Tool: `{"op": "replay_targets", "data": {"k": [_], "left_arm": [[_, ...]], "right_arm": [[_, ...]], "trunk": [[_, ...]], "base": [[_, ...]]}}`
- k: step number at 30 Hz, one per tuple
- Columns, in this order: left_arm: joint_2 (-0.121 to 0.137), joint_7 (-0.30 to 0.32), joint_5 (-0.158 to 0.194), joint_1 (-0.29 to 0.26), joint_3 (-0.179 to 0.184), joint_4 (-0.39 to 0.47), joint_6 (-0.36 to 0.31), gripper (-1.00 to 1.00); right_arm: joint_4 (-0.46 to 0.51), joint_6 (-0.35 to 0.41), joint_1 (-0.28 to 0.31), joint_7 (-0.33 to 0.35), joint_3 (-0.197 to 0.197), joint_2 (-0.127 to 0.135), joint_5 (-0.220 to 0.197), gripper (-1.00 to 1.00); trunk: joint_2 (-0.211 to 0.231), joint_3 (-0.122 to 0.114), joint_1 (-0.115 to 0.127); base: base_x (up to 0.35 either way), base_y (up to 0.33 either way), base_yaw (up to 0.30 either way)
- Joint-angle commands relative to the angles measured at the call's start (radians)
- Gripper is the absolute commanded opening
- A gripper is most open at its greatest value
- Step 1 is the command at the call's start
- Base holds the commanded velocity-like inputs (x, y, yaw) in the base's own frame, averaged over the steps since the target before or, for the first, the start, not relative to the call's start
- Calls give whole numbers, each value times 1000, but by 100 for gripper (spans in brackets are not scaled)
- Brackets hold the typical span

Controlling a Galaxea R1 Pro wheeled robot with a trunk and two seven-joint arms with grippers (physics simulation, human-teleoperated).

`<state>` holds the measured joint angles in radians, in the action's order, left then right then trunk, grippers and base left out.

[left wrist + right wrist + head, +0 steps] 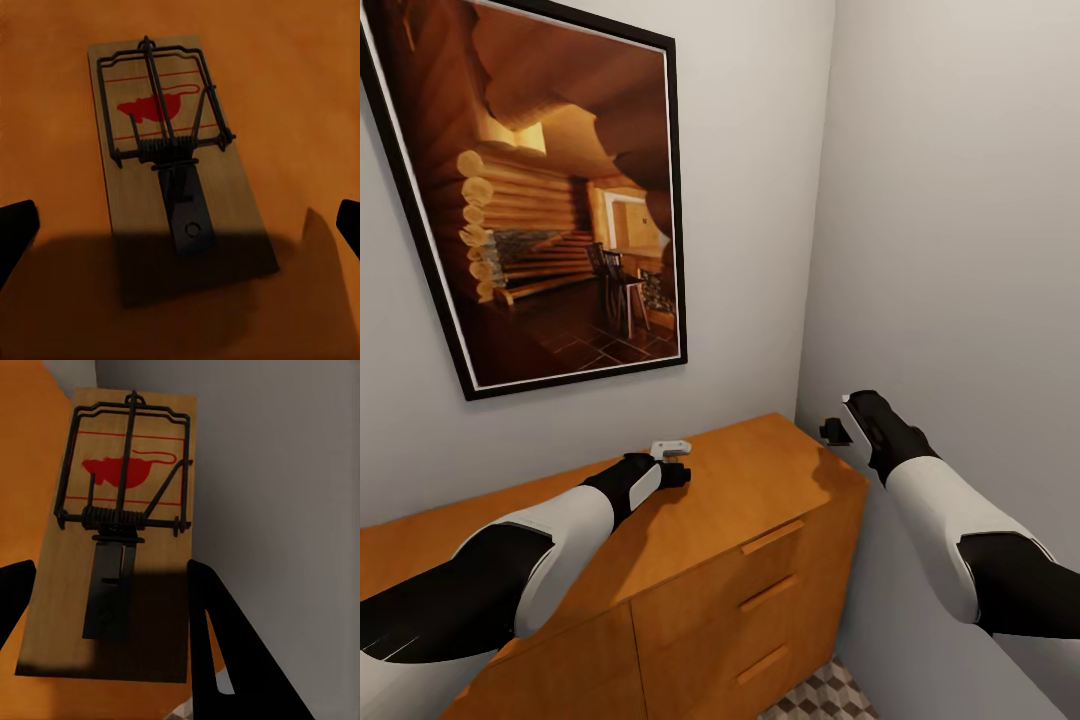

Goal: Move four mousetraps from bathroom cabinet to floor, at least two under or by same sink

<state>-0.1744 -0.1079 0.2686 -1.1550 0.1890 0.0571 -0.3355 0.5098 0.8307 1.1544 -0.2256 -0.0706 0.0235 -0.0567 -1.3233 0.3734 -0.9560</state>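
Head view: my left gripper point(678, 462) hovers over the cabinet point(760, 500); right gripper point(838, 430) past its corner.

Left wrist: fingers apart, astride a trap point(176, 165) lying flat.

Right wrist: fingers clamp a trap point(120, 532) by its long edges. Light, stiff; avoid the spring.

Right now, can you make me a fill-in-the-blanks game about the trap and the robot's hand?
1. The mousetrap under the left gripper lies on top of the orange-brown ____.
2. The mouse drawn on it is ____.
3. The left gripper's jaws are ____.
4. The picture on the wall has a ____ frame.

Missing words: cabinet; red; open; black.
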Motion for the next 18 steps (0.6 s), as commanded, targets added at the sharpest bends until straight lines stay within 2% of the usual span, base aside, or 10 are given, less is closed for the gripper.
{"op": "replay_targets", "data": {"k": [1, 17, 18], "left_arm": [[0, -6, 12, 0, 3, 1, -6, 100], [0, -4, 12, 0, 2, 1, -3, 100], [0, -4, 12, 0, 2, 1, -3, -100]], "right_arm": [[1, 5, 1, -9, -8, 2, -9, -100], [1, 4, 1, -9, -8, 3, -8, -100], [1, 4, 1, -9, -8, 3, -8, -100]], "trunk": [[-1, 1, 0], [-1, 1, 0], [-1, 1, 0]], "base": [[0, 0, 0], [0, 0, 0], [0, 0, 0]]}}
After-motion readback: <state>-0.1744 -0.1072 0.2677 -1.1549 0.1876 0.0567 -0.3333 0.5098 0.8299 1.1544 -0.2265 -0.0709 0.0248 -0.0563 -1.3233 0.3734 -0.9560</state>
